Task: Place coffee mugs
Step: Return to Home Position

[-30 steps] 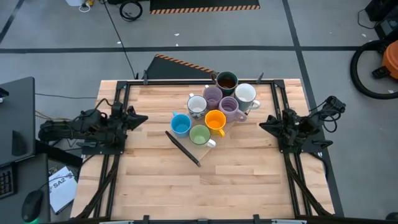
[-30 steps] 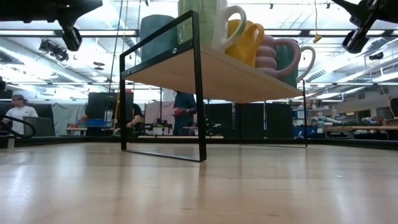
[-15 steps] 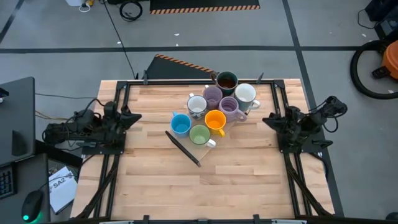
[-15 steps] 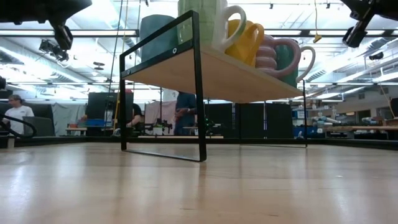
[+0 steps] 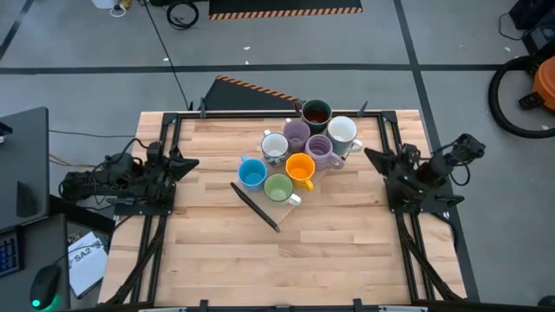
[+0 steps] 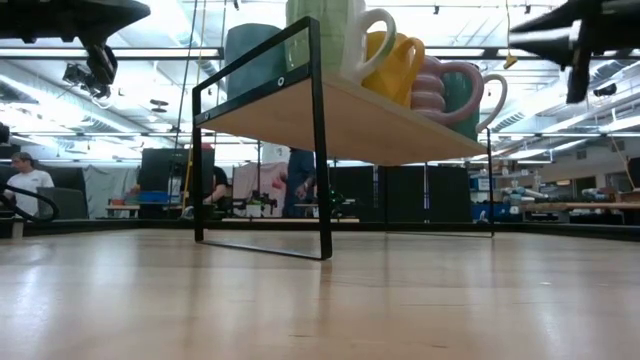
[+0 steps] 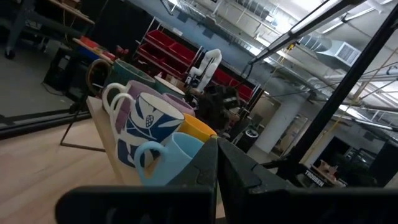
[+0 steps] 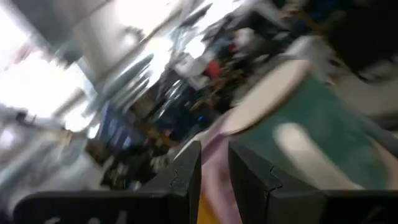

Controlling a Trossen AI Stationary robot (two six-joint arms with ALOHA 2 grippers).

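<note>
1. The 8 coffee mugs (image 5: 317, 151) stood bunched together on the shelf (image 6: 400, 135), a wooden board raised on a black frame; it sat toward 12 o'clock from the middle of the table (image 5: 329, 251); no mug was held.
2. Seen from above, the dark mug (image 5: 316, 113) marked the bunch's 1 o'clock end; a white mug (image 5: 342, 130) and the 2 lilac mugs (image 5: 297, 133) stood just beside it; the second white mug (image 5: 275, 146) and the orange mug (image 5: 300, 167) stood mid-bunch; the blue mug (image 5: 251, 172) and the green mug (image 5: 277, 187) closed the 7 o'clock end.
3. The left gripper (image 5: 189, 163) hung at the table's 9 o'clock side, well apart from the mugs; its fingers were clenched together on nothing.
4. The right gripper (image 5: 368, 155) hung at the 3 o'clock side, near the shelf but not touching it; its fingers stood slightly parted and empty.
</note>
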